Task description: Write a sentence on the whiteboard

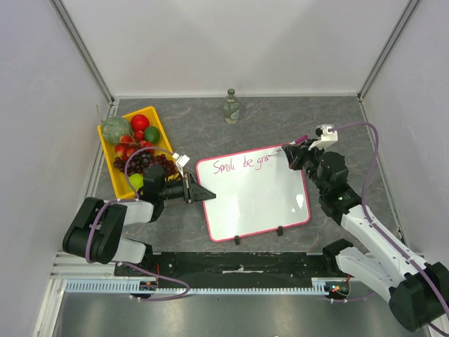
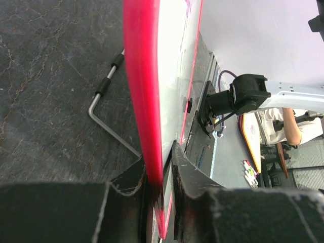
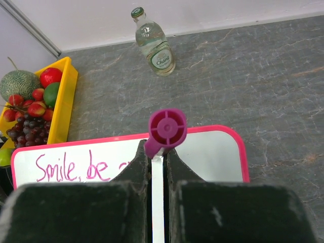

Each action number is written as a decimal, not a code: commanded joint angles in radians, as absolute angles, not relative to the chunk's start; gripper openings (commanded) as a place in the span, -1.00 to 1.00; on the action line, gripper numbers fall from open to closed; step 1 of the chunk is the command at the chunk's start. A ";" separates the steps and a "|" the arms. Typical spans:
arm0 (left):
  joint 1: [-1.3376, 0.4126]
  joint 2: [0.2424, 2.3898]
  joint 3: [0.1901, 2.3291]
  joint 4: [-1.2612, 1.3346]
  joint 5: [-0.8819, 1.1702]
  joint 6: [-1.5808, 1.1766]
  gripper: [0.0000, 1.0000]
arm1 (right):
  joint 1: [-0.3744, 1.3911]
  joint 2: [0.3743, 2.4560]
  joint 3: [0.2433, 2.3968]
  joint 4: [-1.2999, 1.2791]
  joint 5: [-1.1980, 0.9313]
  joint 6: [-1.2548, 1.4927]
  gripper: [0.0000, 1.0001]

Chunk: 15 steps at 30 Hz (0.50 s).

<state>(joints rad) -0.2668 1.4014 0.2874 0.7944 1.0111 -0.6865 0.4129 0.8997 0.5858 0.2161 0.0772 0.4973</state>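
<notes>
The whiteboard (image 1: 256, 200) stands propped at a slant on the table, white with a pink-red rim and two black clips on its near edge. Pink cursive writing (image 1: 242, 164) along its top reads "Smile be gra". My left gripper (image 1: 198, 191) is shut on the board's left rim, which shows edge-on in the left wrist view (image 2: 142, 101). My right gripper (image 1: 293, 156) is shut on a magenta marker (image 3: 166, 130) held over the board's top right, right of the last letters. In the right wrist view the writing (image 3: 71, 167) reads "Smile, be" and the fingers hide the rest.
A yellow tray (image 1: 107, 151) of fruit stands at the back left beside the left arm. A glass bottle (image 1: 231, 106) stands at the back centre and shows in the right wrist view (image 3: 154, 43). A metal bracket (image 2: 104, 96) props the board from behind.
</notes>
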 commanded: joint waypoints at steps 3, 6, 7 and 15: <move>-0.276 1.413 0.270 0.762 0.963 -0.581 -0.96 | 0.393 0.879 0.597 0.172 0.141 0.466 -1.00; -0.278 1.414 0.270 0.762 0.962 -0.581 -0.96 | 0.388 0.877 0.603 0.173 0.135 0.471 -1.00; -0.278 1.413 0.270 0.762 0.963 -0.581 -0.96 | 0.388 0.877 0.606 0.175 0.129 0.475 -1.00; -0.278 1.419 0.273 0.762 0.962 -0.581 -0.96 | 0.388 0.844 0.621 0.232 0.087 0.508 -1.00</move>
<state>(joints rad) -0.2672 1.4014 0.2874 0.7944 1.0122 -0.6865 0.3946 0.8665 0.5861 0.1974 0.0914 0.4980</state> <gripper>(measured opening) 0.213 0.055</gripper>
